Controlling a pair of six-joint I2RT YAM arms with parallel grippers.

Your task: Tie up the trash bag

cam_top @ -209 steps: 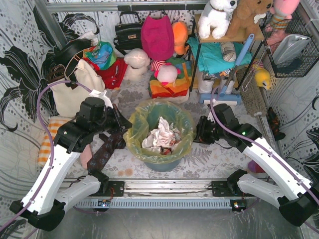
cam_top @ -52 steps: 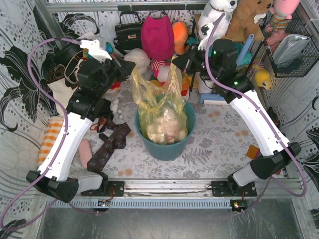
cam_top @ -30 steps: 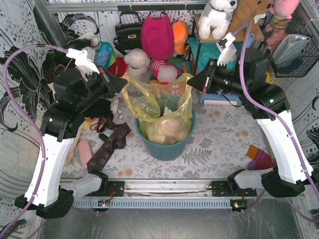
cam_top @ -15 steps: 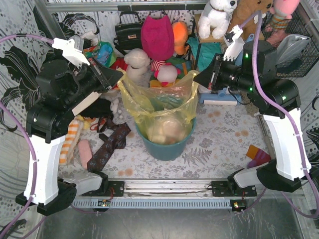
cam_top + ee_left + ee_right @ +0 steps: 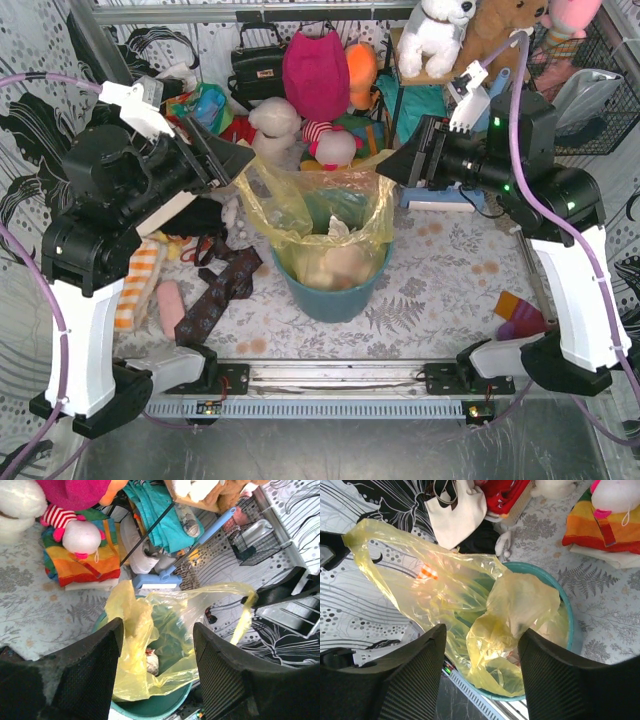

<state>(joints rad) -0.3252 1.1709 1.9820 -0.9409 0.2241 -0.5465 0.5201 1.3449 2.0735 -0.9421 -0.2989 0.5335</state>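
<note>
Status: both tools open, nothing held. My left gripper has its jaws well apart, and so does my right gripper. Each wrist view shows plastic beyond the gap, none pinched in it. The trash bag sits in the teal bin at mid-table, between the two grippers. Its rim is off the bin lip and stands up as two loose flaps, one toward the left and one toward the right. Each flap's top corner ends just beside a gripper tip (can't tell from these views whether either is touching). White crumpled paper shows low inside. No knot, no crossing, mouth wide open, so I judge we're at the regrip step before the first cross-over and the tie itself isn't started. Next move as I see it: close on each flap below its corner so there's slack above the grip, bring both toward the middle over the bin, then cross them. The film is thin and crinkly, so I expect it to slip or sag fast, and the grips need to be square and firm.
</note>
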